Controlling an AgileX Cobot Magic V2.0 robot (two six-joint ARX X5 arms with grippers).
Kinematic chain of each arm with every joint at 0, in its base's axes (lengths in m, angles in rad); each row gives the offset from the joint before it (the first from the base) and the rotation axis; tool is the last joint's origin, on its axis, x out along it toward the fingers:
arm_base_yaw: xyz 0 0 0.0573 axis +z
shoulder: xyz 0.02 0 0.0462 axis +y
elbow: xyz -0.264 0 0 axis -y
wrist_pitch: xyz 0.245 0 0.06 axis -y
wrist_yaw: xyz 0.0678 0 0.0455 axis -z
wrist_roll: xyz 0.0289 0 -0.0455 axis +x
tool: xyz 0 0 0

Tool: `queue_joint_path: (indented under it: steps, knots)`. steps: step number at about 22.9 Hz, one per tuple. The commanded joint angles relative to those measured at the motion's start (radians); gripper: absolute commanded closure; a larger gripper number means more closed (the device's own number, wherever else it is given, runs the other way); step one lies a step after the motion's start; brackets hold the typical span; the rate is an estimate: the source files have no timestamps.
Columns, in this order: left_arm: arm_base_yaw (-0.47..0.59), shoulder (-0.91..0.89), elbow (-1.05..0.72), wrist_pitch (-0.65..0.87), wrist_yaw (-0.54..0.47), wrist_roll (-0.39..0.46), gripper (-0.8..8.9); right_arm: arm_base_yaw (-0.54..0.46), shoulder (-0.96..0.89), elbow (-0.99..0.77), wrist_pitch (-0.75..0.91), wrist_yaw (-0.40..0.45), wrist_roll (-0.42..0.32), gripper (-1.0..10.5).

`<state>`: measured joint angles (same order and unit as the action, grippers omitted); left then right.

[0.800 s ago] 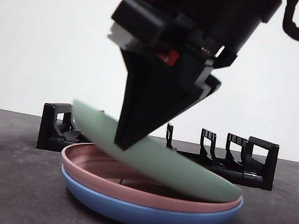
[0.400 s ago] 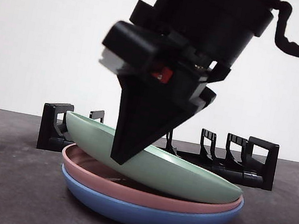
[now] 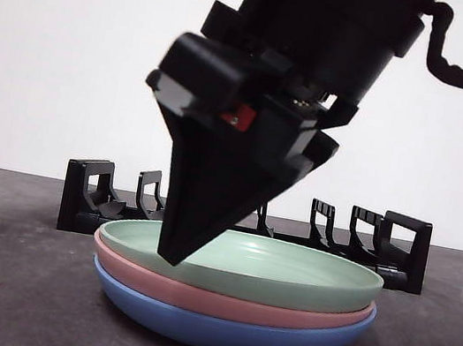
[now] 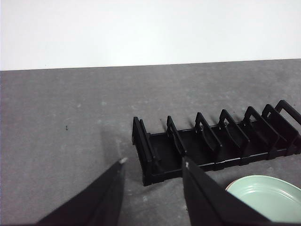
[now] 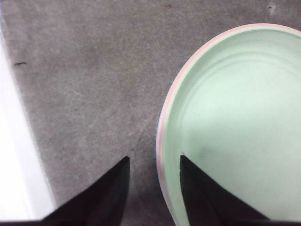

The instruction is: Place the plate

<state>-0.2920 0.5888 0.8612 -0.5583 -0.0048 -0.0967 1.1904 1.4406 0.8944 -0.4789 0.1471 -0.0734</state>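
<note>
The pale green plate [image 3: 294, 274] lies flat on top of a pink plate [image 3: 218, 300], which rests in a blue plate [image 3: 222, 329]. My right gripper [image 3: 171, 250] comes down from above at the stack's left rim. In the right wrist view its jaws stand open [image 5: 154, 159], and the green plate's [image 5: 235, 117] rim runs below the gap between them, free of both. My left gripper [image 4: 155, 162] hangs open and empty above the table, by one end of the black plate rack [image 4: 211, 146]; the green plate [image 4: 265, 195] shows at the edge of that view.
The black slotted rack [image 3: 380, 244] stands right behind the plate stack, with no plate in its dividers. A white wall with sockets closes the back. Dark grey tabletop [image 5: 80, 70] spreads beside the stack.
The green plate's raised left edge has dropped; it was tilted in the right gripper and now lies level on the pink plate. The right gripper has sunk slightly and let go.
</note>
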Motion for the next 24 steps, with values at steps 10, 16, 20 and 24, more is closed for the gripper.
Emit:
queue_joint_path:
  steps: [10,16,20,24]
  knots:
    - [-0.002,0.018,0.013,0.011,-0.003,-0.027,6.26,-0.133,-0.240,0.076,0.066,0.241,-0.150,7.1]
    - [-0.002,0.070,0.013,0.048,-0.003,-0.028,6.26,-0.447,-0.299,0.076,0.084,0.177,-0.180,7.1]
    - [-0.002,0.125,0.013,0.114,-0.003,-0.028,6.26,-0.675,-0.298,0.076,0.123,0.075,-0.182,7.1]
    - [-0.002,0.227,0.013,0.290,-0.003,-0.055,6.26,-0.924,-0.297,0.076,0.275,-0.016,-0.179,7.1]
